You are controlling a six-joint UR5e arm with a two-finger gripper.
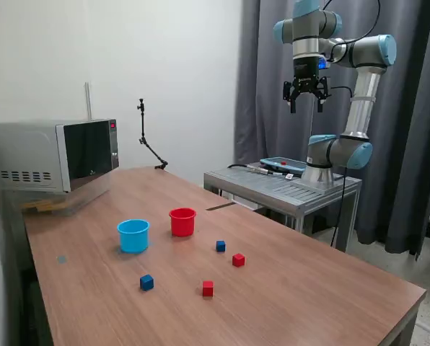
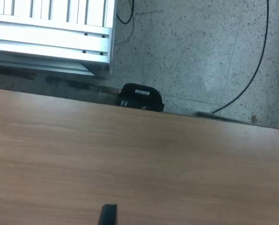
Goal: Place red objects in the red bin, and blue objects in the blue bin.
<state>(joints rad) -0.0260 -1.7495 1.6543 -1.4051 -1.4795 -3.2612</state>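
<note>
In the exterior view, the red cup [image 1: 182,221] and the light blue cup [image 1: 133,235] stand side by side on the wooden table [image 1: 309,295]. In front of them lie two blue cubes [image 1: 221,246] [image 1: 146,282] and two red cubes [image 1: 238,260] [image 1: 208,288], all apart from each other. My gripper [image 1: 306,107] hangs high above the table's edge, far from the cubes, open and empty. In the wrist view only its dark fingertips [image 2: 107,216] show over bare tabletop [image 2: 130,154]. No cube or cup shows there.
A microwave [image 1: 56,155] sits at the table's far corner on the exterior view's left. A thin black camera arm [image 1: 146,137] stands behind. The arm's metal stand [image 1: 283,189] carries a pendant [image 1: 283,165]. The wrist view shows floor cables [image 2: 252,75] and a black object [image 2: 140,97] past the table edge.
</note>
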